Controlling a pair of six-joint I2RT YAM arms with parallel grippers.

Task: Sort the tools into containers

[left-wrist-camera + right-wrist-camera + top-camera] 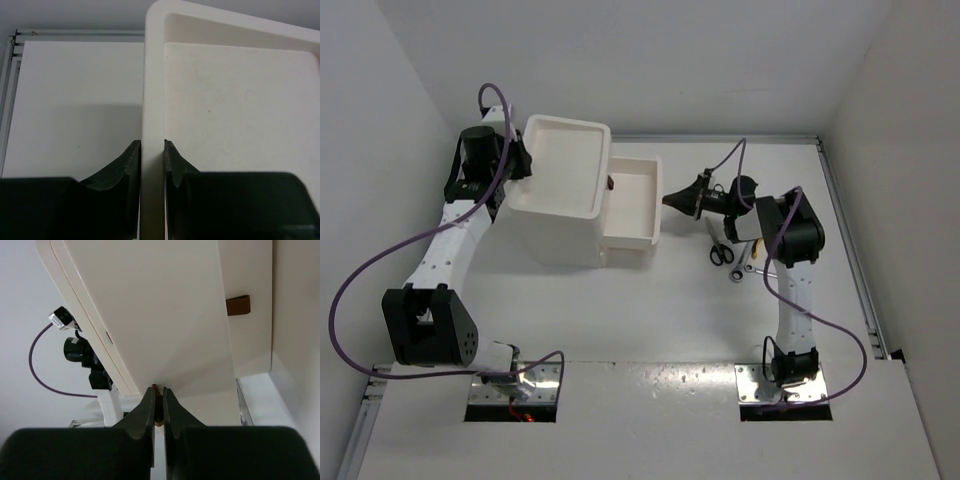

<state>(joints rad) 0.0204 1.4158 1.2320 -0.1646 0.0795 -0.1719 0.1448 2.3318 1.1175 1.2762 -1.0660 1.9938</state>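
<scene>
The tall white box [555, 235] stands left of centre, with its shallow top tray [563, 140] on it. One drawer [642, 232] is pulled out to the right. My right gripper [668, 200] is shut on this drawer's dark red handle [158, 389], against the drawer front [160, 315]. My left gripper [523, 160] is shut on the tray's left rim [153, 90], one finger on each side. Black-handled scissors [720, 252] and a slim silver wrench [750, 262] lie on the table under the right arm. A second wrench and a yellow-handled tool show there too.
A second dark red handle [237, 305] shows on another drawer front of the box. White walls close in the table at the back and both sides. A metal rail [845, 230] runs along the right edge.
</scene>
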